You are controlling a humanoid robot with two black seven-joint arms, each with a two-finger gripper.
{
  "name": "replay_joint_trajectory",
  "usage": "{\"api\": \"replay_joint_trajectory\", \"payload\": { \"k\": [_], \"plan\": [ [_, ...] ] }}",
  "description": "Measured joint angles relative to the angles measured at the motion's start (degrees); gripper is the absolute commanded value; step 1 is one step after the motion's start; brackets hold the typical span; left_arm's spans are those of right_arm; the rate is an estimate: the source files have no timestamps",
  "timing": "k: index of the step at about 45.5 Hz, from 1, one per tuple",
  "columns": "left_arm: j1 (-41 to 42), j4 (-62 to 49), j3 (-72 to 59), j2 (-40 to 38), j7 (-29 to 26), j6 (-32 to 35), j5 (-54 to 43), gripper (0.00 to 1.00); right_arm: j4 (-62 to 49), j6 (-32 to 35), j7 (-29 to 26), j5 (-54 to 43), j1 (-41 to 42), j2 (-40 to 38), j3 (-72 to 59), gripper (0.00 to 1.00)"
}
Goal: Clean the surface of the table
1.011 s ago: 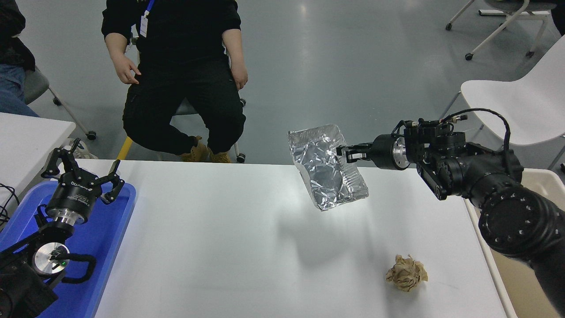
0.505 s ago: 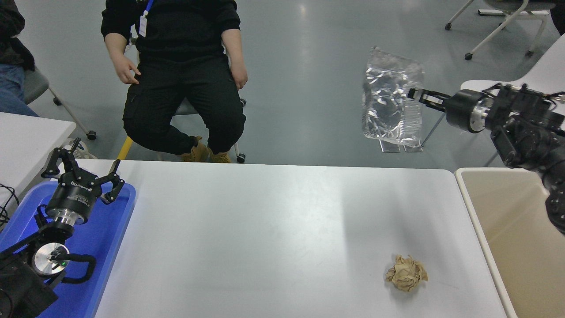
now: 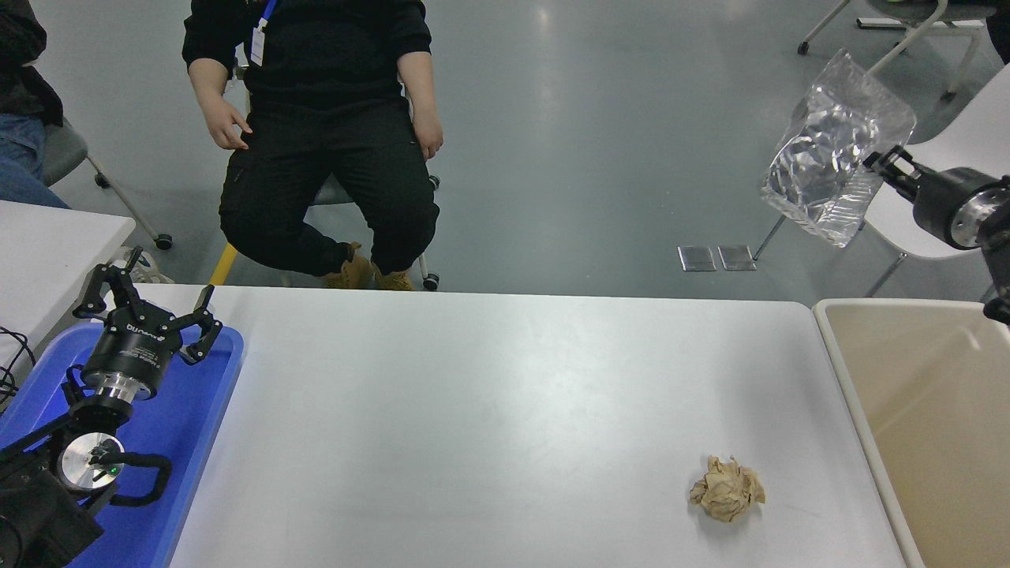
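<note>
Right gripper (image 3: 877, 162) at the right edge, high above the floor beyond the table's far right corner, pinched shut on the edge of a crinkled silver foil bag (image 3: 835, 177). Bag hanging tilted in the air, clear of everything, up and to the left of a beige bin (image 3: 848, 371) standing just beside the table's right end. White chair (image 3: 959, 150) behind the bag and arm.

Left gripper (image 3: 148, 304) parked at the lower left over a blue tray (image 3: 213, 410), fingers (image 3: 207, 335) spread apart, holding nothing.

White table surface (image 3: 473, 410) filling the middle of the view, between tray and bin, mostly bare. Crumpled brown paper ball (image 3: 727, 490) resting on it near the front right, well apart from both grippers.

Person in black (image 3: 316, 102) seated on a chair past the far edge, hands resting on the thighs. Smaller white tabletop (image 3: 47, 244) at the left edge, beyond the tray.
</note>
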Motion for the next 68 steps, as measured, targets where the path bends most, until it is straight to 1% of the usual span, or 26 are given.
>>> {"api": "replay_joint_trajectory", "payload": {
  "k": [5,17,32,47,68],
  "plan": [
    [0.0,0.0,0.0,0.0,0.0,0.0,0.0,1.0,-0.2,0.0,-3.2,2.7,-0.8,-1.9,1.5,0.0],
    [0.0,0.0,0.0,0.0,0.0,0.0,0.0,1.0,-0.3,-0.4,-8.5,10.3,-3.7,-5.6,4.9,0.0],
    [0.0,0.0,0.0,0.0,0.0,0.0,0.0,1.0,-0.3,-0.8,-10.7,13.7,-8.6,-8.3,11.8,0.0],
    [0.0,0.0,0.0,0.0,0.0,0.0,0.0,1.0,-0.2,-1.8,-11.6,14.3,-13.6,-10.2,18.7,0.0],
    [0.0,0.0,0.0,0.0,0.0,0.0,0.0,1.0,0.0,-4.3,-12.8,13.5,-20.0,-9.0,19.6,0.0]
  ]
}}
